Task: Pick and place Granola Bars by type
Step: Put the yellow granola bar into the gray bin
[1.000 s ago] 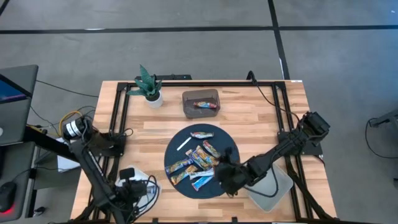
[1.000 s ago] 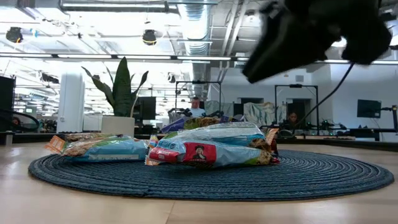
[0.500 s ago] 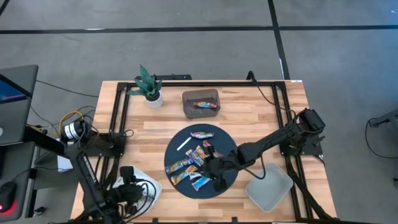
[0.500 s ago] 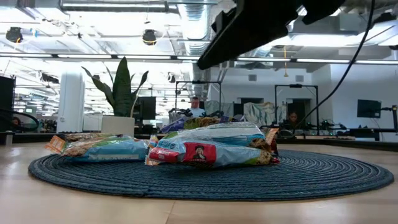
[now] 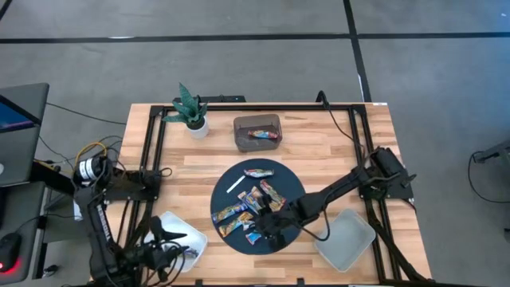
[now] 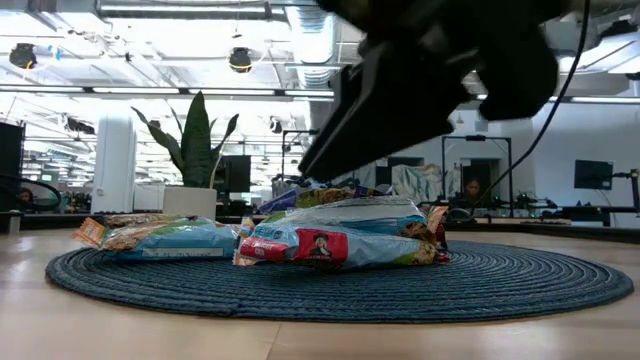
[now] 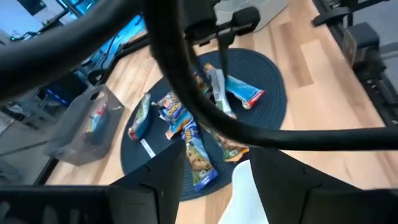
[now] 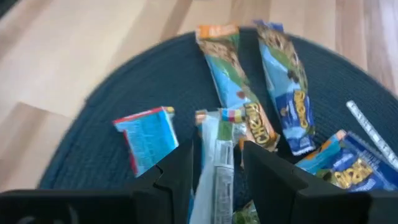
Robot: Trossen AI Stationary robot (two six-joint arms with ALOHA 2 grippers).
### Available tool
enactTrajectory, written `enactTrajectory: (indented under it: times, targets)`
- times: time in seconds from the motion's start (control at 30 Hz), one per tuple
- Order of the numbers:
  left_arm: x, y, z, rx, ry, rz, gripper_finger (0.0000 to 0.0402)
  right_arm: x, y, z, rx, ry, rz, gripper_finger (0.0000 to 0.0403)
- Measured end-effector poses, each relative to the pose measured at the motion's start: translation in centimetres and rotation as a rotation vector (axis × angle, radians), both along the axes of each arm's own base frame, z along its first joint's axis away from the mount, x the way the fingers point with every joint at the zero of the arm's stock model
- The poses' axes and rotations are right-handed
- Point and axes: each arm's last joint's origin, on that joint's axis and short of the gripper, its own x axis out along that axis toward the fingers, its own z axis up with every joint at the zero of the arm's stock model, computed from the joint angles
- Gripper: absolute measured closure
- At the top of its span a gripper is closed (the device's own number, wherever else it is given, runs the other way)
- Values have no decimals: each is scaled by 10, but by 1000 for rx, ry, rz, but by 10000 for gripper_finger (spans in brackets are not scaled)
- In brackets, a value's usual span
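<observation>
Since the frame a second ago, the right claw (image 5: 267,226) has been carried from the mat's 4 o'clock edge in over the pile, and the left arm has been drawn back toward the worktop's 7 o'clock corner; in the right wrist view its fingers (image 8: 177,177) are seen apart, straddling a pale upright-lying bar (image 8: 217,165) without closing on it. The Granola Bars (image 5: 249,207) are heaped on the round dark mat (image 5: 292,182) at the middle of the worktop (image 5: 319,147); a blue-white bar (image 8: 148,138) lies just beside the claw, apart from the heap; a thin white stick (image 5: 235,185) lies at the mat's 10 o'clock. One bar is already held in the clear bin (image 5: 256,131) at 12 o'clock from the mat; a grey tray (image 5: 344,239) is set at the mat's 4 o'clock, and a white tray (image 5: 179,235) at its 8 o'clock. The left claw (image 5: 163,253) is parked by the white tray; its fingers are apart. A potted plant (image 5: 191,112) stands at the worktop's 11 o'clock.
</observation>
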Motion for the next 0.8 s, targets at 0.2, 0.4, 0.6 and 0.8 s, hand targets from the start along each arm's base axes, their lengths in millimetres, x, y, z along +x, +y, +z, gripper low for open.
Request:
enactTrajectory:
  times: [0.2, 0.4, 0.6, 0.8]
  targets:
    - [-9, -1, -8, -30, -7, -12, 229, 6, -4, -7, -5, 41, -33, 270]
    - [-12, 3, -18, -17, -11, -16, 229, 7, -4, -12, 11, 78, -73, 264]
    - [-12, 4, -17, 27, -37, -37, 229, 4, -5, -20, 8, 139, -102, 253]
    - [-12, 5, -17, 51, -42, -45, 229, 2, -3, -20, 8, 139, -142, 281]
